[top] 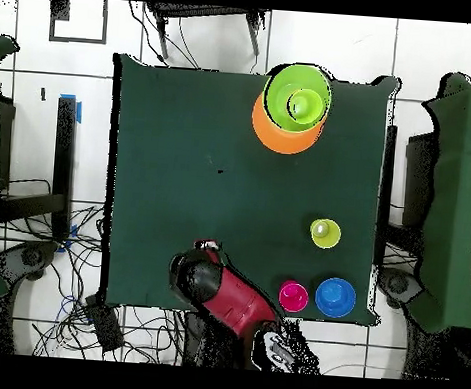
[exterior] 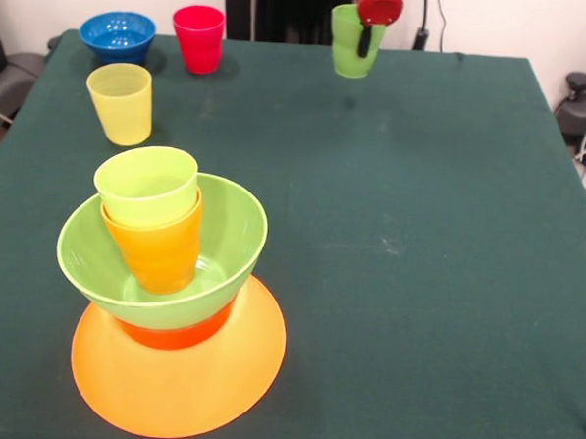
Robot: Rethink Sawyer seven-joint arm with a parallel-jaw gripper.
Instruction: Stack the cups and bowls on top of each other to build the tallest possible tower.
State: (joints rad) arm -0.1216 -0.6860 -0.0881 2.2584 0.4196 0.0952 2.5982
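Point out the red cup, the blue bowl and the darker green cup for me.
red cup (exterior: 198, 39), front view, on its outer side wall.
blue bowl (exterior: 117, 35), front view, on its outer wall below the rim.
darker green cup (exterior: 348, 47), front view, on its side wall left of the gripper's finger.

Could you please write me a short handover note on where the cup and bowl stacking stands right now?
Gripper: shut on the darker green cup, held above the table's far edge.
Tower: large orange bowl upside down as base, small orange-red bowl, lime green bowl, then orange cup with lime green cup nested in it.
Loose on the table: yellow cup, red cup, blue bowl.
Left: add the held cup, then the three loose items.
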